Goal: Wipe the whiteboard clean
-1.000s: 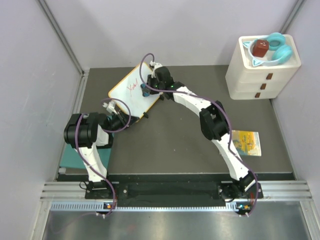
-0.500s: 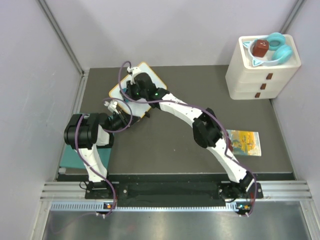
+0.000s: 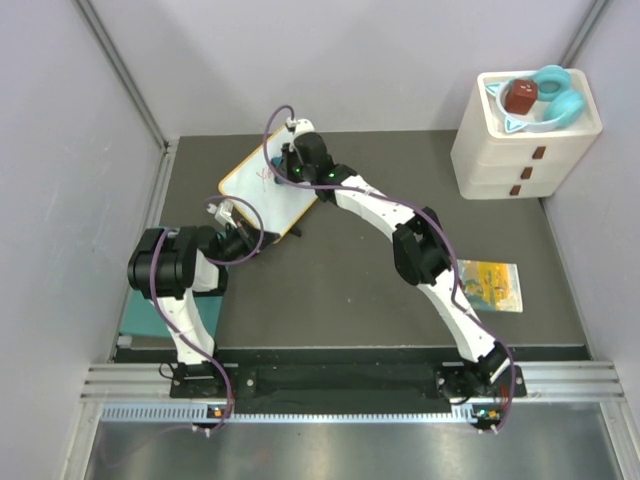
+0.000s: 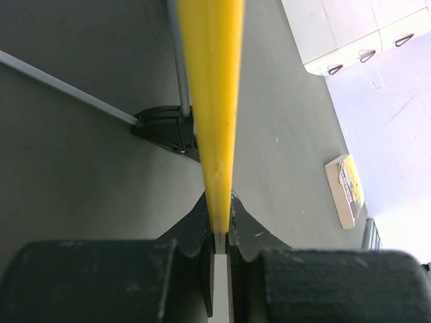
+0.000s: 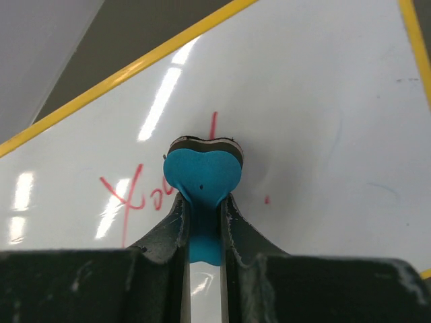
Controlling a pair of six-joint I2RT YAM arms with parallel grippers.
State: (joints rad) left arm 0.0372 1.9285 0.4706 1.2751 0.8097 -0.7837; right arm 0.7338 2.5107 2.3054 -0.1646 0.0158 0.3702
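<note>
The whiteboard stands tilted at the back left of the dark table, with an orange-yellow rim and small black feet. My left gripper is shut on its near edge; in the left wrist view the rim runs edge-on up from between the jaws of that gripper. My right gripper is over the board face and shut on a blue eraser, pinched in that gripper and pressed to the white surface. Red handwriting remains left of the eraser.
A white drawer unit at the back right carries teal headphones and a red-brown box. A picture booklet lies at the right of the table. A teal mat lies at the left near the left arm's base. Grey walls surround the table.
My right gripper swept left across the board with the eraser, then came back right and up. Less red writing shows. The left arm has stayed holding the board's edge.
</note>
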